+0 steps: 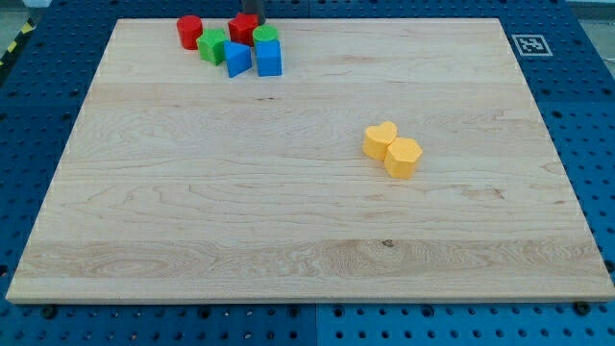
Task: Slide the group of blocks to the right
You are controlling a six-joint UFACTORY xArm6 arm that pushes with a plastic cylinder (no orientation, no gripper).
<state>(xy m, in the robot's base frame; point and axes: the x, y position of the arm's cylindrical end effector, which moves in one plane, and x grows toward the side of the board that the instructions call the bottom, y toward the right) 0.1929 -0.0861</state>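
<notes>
A cluster of blocks sits at the view's top left on the wooden board [307, 221]: a red cylinder [189, 32], a red block [242, 29], a green block [211, 45], a green cylinder [266, 37], a blue block [237, 60] and a blue cube [270, 59]. Two yellow blocks lie touching right of centre: a yellow heart [380, 140] and a second yellow block [404, 159]. My dark rod comes down at the view's top edge. My tip [252, 15] is just behind the red block, at the cluster's top side.
A black-and-white marker tag [528, 44] is at the board's top right corner. Blue perforated table [586, 115] surrounds the board on all sides.
</notes>
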